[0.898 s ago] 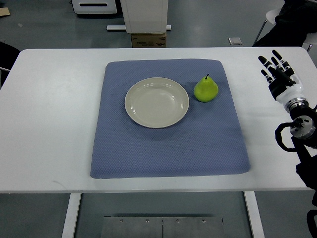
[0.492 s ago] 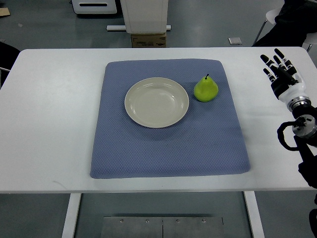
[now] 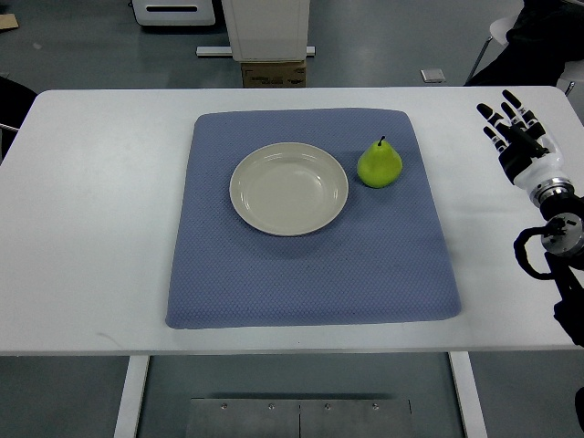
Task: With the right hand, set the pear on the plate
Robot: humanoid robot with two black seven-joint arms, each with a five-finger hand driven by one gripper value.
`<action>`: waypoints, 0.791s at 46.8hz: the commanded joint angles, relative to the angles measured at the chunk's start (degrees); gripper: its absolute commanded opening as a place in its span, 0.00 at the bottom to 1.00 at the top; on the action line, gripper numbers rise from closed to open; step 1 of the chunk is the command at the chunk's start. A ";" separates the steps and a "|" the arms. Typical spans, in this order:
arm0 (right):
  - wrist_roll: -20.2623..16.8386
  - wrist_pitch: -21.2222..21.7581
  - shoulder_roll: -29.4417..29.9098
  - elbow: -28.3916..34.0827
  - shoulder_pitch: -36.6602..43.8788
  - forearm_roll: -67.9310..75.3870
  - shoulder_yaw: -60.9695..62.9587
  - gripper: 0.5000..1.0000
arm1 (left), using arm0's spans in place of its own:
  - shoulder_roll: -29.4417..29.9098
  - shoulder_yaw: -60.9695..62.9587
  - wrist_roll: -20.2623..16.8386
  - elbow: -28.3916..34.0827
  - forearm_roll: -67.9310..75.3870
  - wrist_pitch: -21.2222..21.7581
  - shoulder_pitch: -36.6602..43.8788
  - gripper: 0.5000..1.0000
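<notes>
Beside plate on mat, pear upright; right hand spread, well apart.

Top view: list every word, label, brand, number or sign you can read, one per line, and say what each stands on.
None can be read.
Brown cardboard box beyond the white table: no legible print; too small to tell.
Round cream ceramic plate, green pear, blue textured mat: no markings.
Right hand, black and white: no readable label.
</notes>
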 commanded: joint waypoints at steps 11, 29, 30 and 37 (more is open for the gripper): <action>0.48 -0.01 0.17 -1.14 0.03 1.14 -0.27 1.00 | 0.00 0.00 0.00 0.00 0.00 0.00 0.00 1.00; 3.21 0.08 -0.18 -0.97 0.90 1.23 -6.06 1.00 | 0.00 0.00 0.00 0.00 0.00 0.00 0.00 1.00; 3.30 -0.01 -0.19 -0.97 0.90 1.23 -6.59 1.00 | 0.00 0.00 0.00 0.00 0.00 0.00 0.00 1.00; 4.18 -0.01 -0.27 -0.97 1.52 1.23 -7.56 1.00 | 0.00 0.00 0.00 0.00 0.00 0.00 0.00 1.00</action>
